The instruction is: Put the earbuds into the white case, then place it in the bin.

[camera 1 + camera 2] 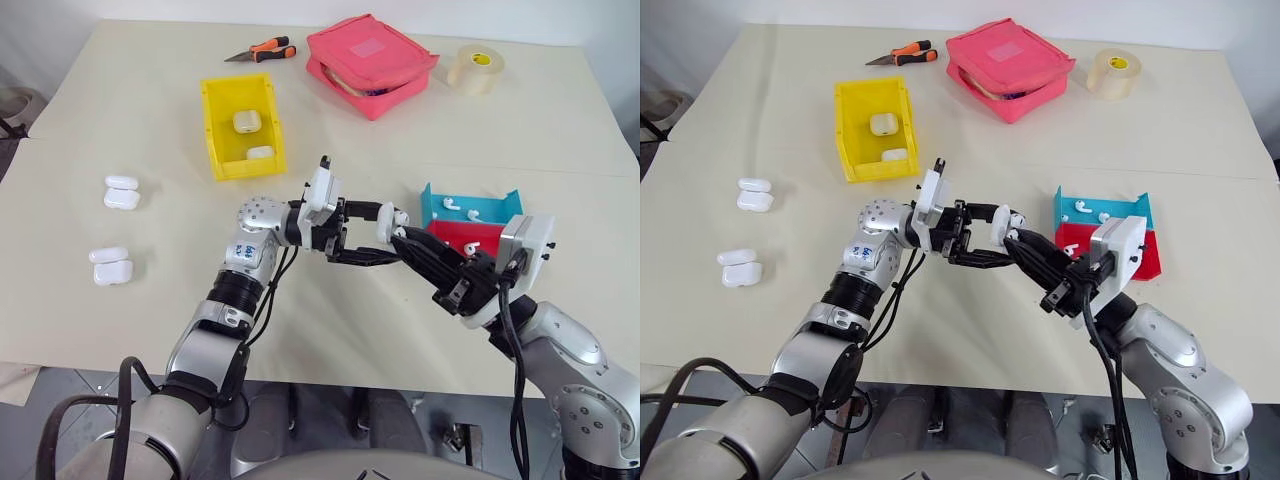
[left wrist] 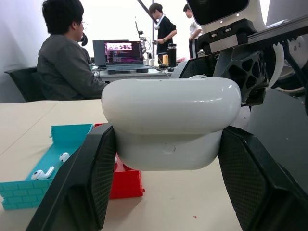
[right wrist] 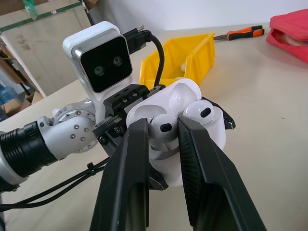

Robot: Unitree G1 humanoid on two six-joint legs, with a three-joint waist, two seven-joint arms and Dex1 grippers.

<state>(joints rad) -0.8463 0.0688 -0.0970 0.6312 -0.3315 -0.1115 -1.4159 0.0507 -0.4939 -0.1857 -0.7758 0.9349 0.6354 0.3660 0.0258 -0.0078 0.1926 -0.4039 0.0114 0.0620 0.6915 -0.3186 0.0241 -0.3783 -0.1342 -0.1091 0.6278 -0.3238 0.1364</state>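
Midair, left pincer (image 1: pixel 385 235) clamped on open white case (image 3: pixel 192 120), right pincer (image 3: pixel 163 127) pinching earbud (image 3: pixel 161 127) at its well

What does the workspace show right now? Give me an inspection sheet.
Surface: pale table.
Job's things: left gripper shut on an open white case, held above the table; right gripper shut on an earbud at the case's well, second earbud seated. Yellow bin holds two cases. Two spare cases on the table's left. Loose earbuds in blue tray and red tray.
Clutter: pink pouch, tape roll, cutters.
Cables: black leads along both arms.
Surroundings: people at a desk with a laptop.
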